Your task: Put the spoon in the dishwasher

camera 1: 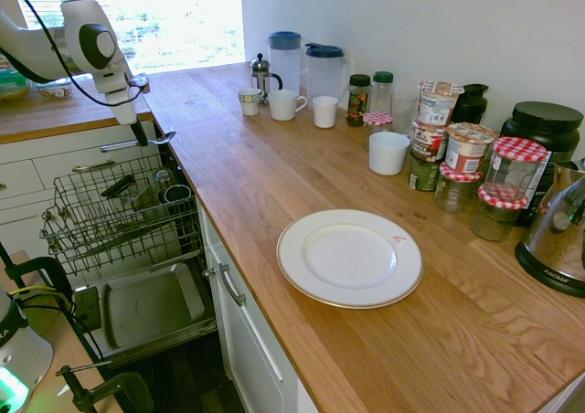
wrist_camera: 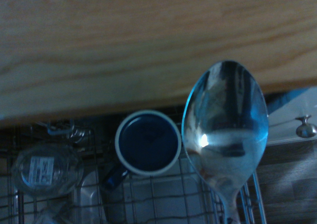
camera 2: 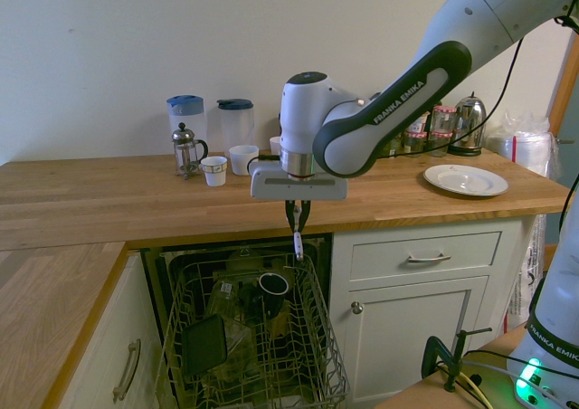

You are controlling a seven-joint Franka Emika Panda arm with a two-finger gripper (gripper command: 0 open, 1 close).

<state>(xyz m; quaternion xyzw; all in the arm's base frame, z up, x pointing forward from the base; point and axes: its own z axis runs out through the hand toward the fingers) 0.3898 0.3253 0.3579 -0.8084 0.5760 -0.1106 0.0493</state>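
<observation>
The spoon (camera 1: 157, 140) is a slim shiny one held level, with my gripper (camera 1: 139, 139) shut on the middle of its handle. It hangs just past the wooden counter's edge, above the dishwasher's pulled-out wire rack (camera 1: 64, 223). From the other side, my gripper (camera 2: 296, 214) points down and the spoon (camera 2: 298, 242) shows end-on just above the rack (camera 2: 178, 302). In the wrist view the spoon's bowl (wrist_camera: 225, 135) looms large over the rack. The dishwasher door (camera 1: 146, 308) lies open below.
In the rack stand a dark mug (wrist_camera: 147, 143), a glass jar (wrist_camera: 47, 169) and a black item (camera 2: 205, 344). The counter carries a white plate (camera 1: 349, 257), mugs, two jugs (camera 1: 285, 58), a French press and several jars (camera 1: 468, 157). White drawers (camera 2: 425, 257) flank the dishwasher.
</observation>
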